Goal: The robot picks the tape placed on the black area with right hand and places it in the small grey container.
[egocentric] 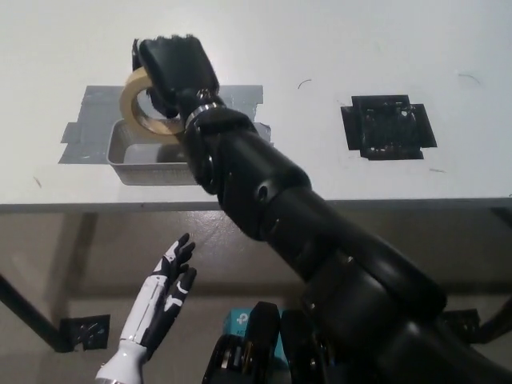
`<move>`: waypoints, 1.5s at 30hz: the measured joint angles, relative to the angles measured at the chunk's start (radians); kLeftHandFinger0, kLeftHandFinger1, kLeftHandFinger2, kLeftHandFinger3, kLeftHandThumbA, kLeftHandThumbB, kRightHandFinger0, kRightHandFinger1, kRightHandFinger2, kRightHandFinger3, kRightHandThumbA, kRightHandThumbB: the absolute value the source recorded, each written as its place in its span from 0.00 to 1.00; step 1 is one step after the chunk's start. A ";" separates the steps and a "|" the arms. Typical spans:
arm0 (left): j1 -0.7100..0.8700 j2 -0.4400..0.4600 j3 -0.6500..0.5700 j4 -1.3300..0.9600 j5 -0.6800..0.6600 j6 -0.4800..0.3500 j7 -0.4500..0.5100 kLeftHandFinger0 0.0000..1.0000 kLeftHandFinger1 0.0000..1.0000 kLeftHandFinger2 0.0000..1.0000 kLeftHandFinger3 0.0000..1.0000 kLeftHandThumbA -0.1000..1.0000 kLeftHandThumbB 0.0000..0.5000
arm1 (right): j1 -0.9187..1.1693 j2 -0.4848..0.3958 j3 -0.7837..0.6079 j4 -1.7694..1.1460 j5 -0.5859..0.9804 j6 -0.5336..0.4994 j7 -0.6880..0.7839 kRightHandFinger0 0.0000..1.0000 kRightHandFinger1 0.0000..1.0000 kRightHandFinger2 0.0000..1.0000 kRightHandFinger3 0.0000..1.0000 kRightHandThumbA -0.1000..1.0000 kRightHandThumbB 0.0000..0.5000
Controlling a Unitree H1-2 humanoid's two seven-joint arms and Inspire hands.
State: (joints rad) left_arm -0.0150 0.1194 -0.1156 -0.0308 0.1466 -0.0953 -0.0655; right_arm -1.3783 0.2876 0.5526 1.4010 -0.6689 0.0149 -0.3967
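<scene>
Tape (144, 102) is gripped in my right hand (172, 68), hanging just over the small grey container (120, 152) on the bench (320, 40). Left hand (168, 280) idle below bench edge, fingers spread, holding nothing.

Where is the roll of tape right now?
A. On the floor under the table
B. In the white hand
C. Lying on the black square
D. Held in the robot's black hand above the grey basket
D: the black right hand grips the beige ring-shaped roll of tape right over the small grey mesh container, while the black taped square sits bare and the white left hand hangs open below the table edge.
</scene>
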 measured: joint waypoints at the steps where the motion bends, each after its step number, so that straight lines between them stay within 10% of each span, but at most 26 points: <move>1: 0.000 0.000 -0.003 -0.001 0.000 0.001 -0.004 1.00 1.00 1.00 1.00 0.94 0.27 | 0.004 0.003 0.002 0.003 0.000 0.000 0.000 0.00 0.03 0.19 0.48 0.00 0.63; 8: 0.001 0.002 -0.012 -0.011 0.000 0.004 -0.020 1.00 1.00 1.00 1.00 0.95 0.26 | 0.021 0.005 0.008 0.012 0.000 0.000 0.000 0.00 0.00 0.14 0.52 0.00 0.60; 11: 0.001 0.003 -0.014 -0.023 0.000 0.007 -0.024 1.00 1.00 1.00 1.00 0.95 0.26 | 0.025 0.004 0.012 0.013 0.000 0.000 -0.006 0.00 0.06 0.39 0.74 0.00 0.45; 12: 0.001 0.004 -0.015 -0.026 0.001 0.007 -0.024 1.00 1.00 1.00 1.00 0.95 0.24 | 0.027 0.004 0.013 0.013 0.000 0.000 -0.009 0.38 0.56 0.99 1.00 0.21 0.52; 13: 0.001 0.004 -0.015 -0.026 0.001 0.007 -0.024 1.00 1.00 1.00 1.00 0.95 0.25 | 0.029 0.004 0.012 0.013 0.001 -0.001 -0.013 0.77 0.98 1.00 1.00 0.31 0.64; 14: 0.001 0.004 -0.016 -0.026 0.001 0.007 -0.024 1.00 1.00 1.00 1.00 0.96 0.26 | 0.032 0.004 0.010 0.013 0.002 -0.003 -0.015 0.98 1.00 1.00 1.00 0.41 0.69; 18: 0.001 0.007 -0.020 -0.026 0.004 0.007 -0.024 1.00 1.00 1.00 1.00 0.99 0.26 | 0.042 0.002 0.011 0.013 0.002 -0.008 -0.037 1.00 1.00 1.00 1.00 0.58 0.79; 37: 0.001 0.016 -0.025 -0.032 0.017 0.014 -0.025 1.00 1.00 1.00 1.00 1.00 0.27 | 0.054 -0.013 0.005 0.010 0.006 -0.037 -0.124 1.00 1.00 1.00 1.00 0.64 0.72; 45: 0.000 0.016 -0.025 -0.032 0.018 0.014 -0.025 1.00 1.00 1.00 1.00 0.99 0.27 | 0.054 -0.018 0.006 0.010 0.006 -0.023 -0.112 1.00 1.00 1.00 1.00 0.64 0.95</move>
State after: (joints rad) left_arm -0.0145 0.1356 -0.1402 -0.0627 0.1649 -0.0817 -0.0903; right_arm -1.3242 0.2699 0.5581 1.4105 -0.6626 -0.0085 -0.5085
